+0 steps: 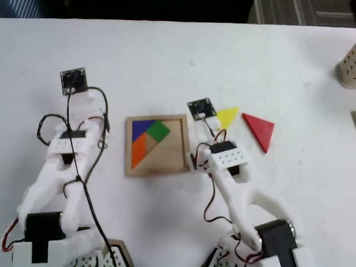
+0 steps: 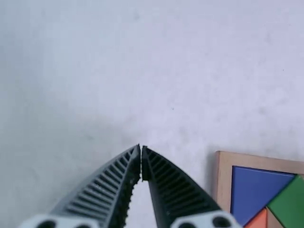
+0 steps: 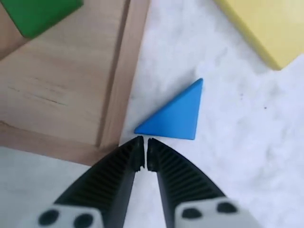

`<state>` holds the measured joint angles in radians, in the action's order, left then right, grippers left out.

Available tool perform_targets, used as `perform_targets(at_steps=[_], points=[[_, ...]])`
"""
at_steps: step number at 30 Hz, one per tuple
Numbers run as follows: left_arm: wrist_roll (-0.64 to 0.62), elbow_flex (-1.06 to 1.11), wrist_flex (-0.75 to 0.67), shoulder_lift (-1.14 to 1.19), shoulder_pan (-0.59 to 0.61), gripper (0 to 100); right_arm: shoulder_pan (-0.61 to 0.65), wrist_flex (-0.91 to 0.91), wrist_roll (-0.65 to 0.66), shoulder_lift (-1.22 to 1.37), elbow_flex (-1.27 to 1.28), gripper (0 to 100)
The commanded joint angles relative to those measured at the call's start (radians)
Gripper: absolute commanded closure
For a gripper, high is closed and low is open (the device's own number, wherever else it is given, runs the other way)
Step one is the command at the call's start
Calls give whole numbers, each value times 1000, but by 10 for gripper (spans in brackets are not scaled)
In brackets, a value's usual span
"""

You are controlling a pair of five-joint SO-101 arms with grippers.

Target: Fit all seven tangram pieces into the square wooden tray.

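The square wooden tray (image 1: 157, 169) lies between my two arms. It holds a blue piece (image 1: 142, 129), a green piece (image 1: 158, 129) and an orange piece (image 1: 139, 150); its right half is bare wood. A small blue triangle (image 3: 175, 116) lies on the table just outside the tray rim (image 3: 121, 95), right beyond the tips of my right gripper (image 3: 145, 145), which is shut and holds nothing. A yellow triangle (image 1: 227, 117) and a red triangle (image 1: 260, 129) lie right of the tray. My left gripper (image 2: 141, 151) is shut and empty over bare table, left of the tray's corner (image 2: 222, 180).
A beige pegged block (image 1: 347, 69) stands at the table's right edge. A wooden object (image 1: 119, 253) sits by the base of the left arm (image 1: 69, 142). The white table stretches open behind the tray and far left.
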<state>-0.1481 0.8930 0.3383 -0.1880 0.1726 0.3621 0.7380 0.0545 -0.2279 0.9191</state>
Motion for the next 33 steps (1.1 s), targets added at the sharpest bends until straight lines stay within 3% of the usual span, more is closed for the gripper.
perform_targets(at_steps=[1, 9, 18, 28, 33], points=[[8, -8, -20, -5, 4, 976, -8, -13, 15, 42, -71, 981], [8, -8, -20, -5, 4, 976, -8, 19, 15, 114, -176, 981], [8, -6, -20, -5, 5, 976, -27, -139, 21, 122, -216, 981], [8, -6, -20, -5, 5, 976, -142, -148, 26, 182, -338, 978], [8, -6, -20, -5, 5, 976, -145, -120, 132, 357, -446, 980]])
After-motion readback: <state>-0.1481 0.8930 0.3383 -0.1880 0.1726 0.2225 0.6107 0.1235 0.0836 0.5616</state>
